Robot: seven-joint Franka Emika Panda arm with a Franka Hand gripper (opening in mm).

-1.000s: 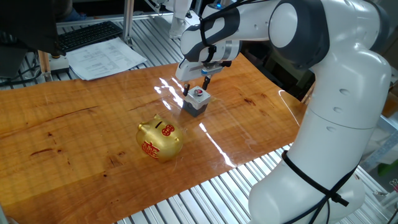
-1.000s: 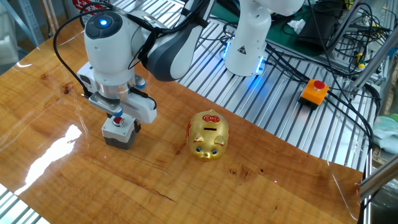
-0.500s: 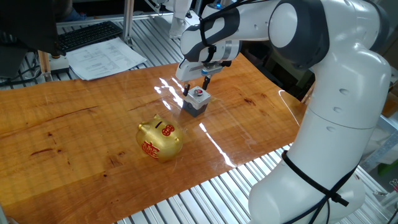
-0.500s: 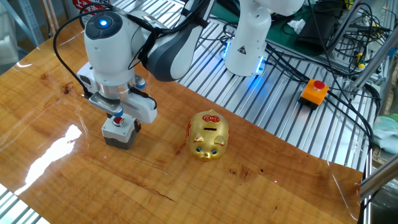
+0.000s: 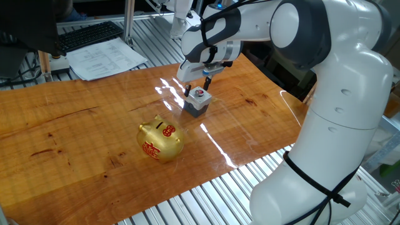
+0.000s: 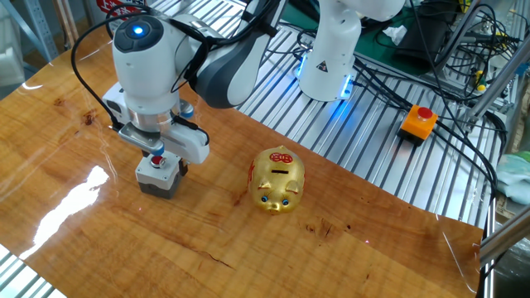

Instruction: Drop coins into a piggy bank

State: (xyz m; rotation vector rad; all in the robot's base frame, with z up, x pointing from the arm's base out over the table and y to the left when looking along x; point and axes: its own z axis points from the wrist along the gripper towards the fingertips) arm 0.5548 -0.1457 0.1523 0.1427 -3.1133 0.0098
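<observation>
Coins are the prize: your white Franka arm (image 5: 294, 37) is poising its two-finger gripper (image 5: 199, 86) directly over the small silver coin at the red button atop the grey square block (image 5: 197, 103). Fingers are straddling the disc, seemingly parted; a firm grip isn't evident. Sitting on the glossy wooden table (image 5: 75, 134), the shiny gold pig-shaped bank (image 5: 160, 139) is waiting nearby, slot upward, its contents hidden.

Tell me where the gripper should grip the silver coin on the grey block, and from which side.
Grip the silver coin by its flat faces, coming straight down from above. It stands on edge on the grey block, so its flat sides offer opposing faces. The gripper already hangs right over it, fingers pointing down.
</observation>
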